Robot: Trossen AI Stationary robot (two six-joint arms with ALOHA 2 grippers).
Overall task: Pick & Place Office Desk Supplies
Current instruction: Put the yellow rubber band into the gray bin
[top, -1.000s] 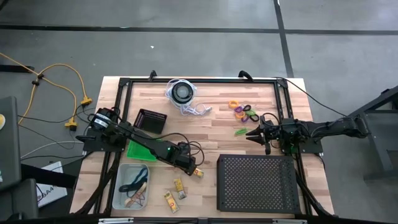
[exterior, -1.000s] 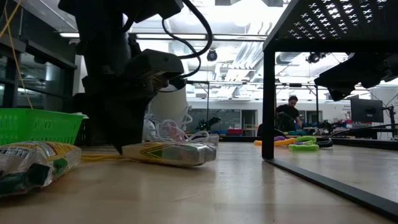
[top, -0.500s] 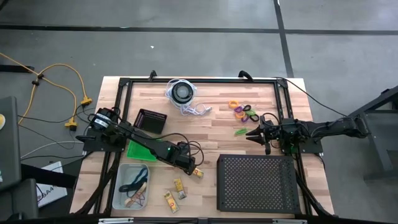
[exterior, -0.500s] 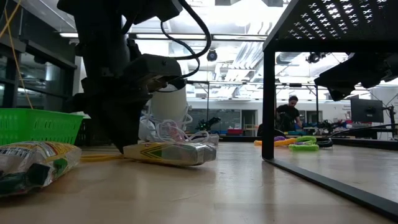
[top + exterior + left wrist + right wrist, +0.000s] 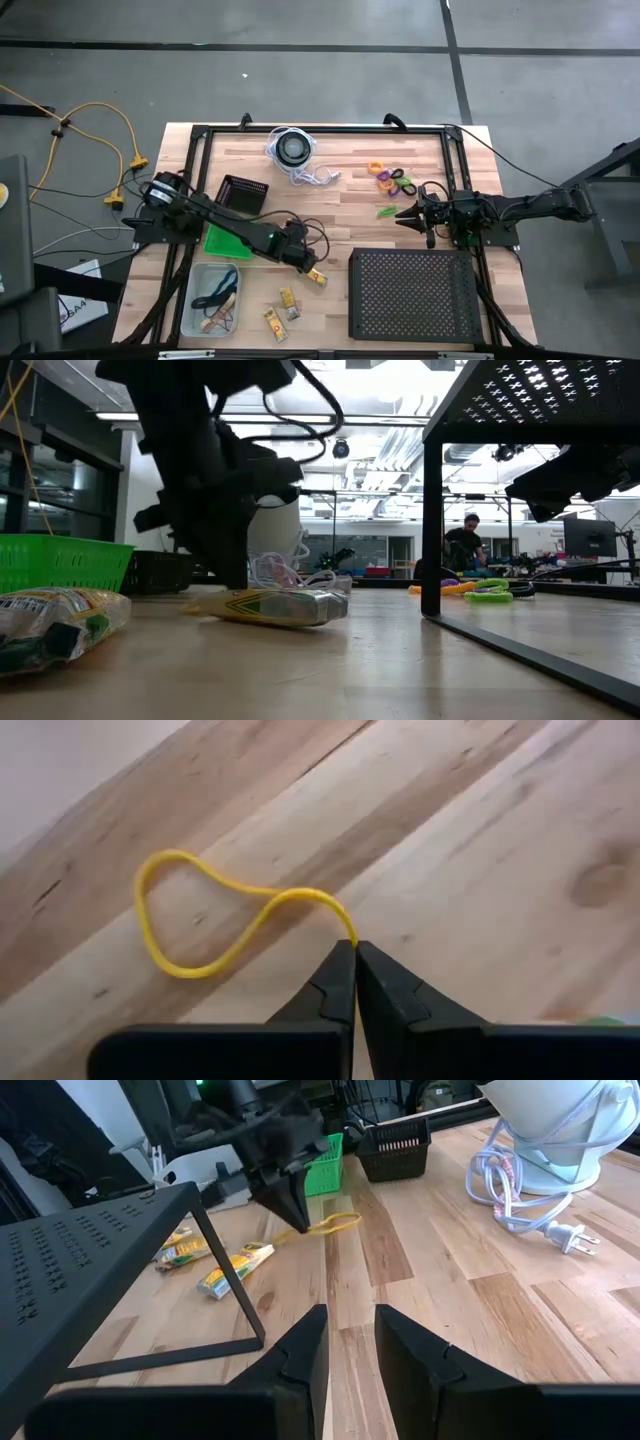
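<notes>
Since 1 second ago the left gripper (image 5: 354, 948) has closed its fingers and moved up and a little toward the far side of the table; in the low view it now stands lifted off the counter (image 5: 340, 215) instead of planted behind that packet. Its 2 fingers are pressed together on one end of a yellow rubber band (image 5: 215, 924), whose loop trails out over the wood. The right wrist view shows the same band (image 5: 325, 1226) hanging from the closed tips just beside the green basket (image 5: 325, 1163).

The right gripper (image 5: 403, 213) sits near the black perforated tray (image 5: 412, 293), on the side toward the cluster of small orange, purple and green rings (image 5: 392, 180), its fingers (image 5: 302, 1348) partly apart with nothing between them. A green clip (image 5: 386, 211) lies just beside its tips.

On the other side of the green basket, a clear bin (image 5: 215, 298) holds a dark cable and a pale tan item. 2 more yellow packets (image 5: 282, 308) lie between that bin and the perforated tray. A black mesh basket (image 5: 241, 193) stands next to the green one, and the round black disc with its white cord (image 5: 293, 150) rests farther off.
</notes>
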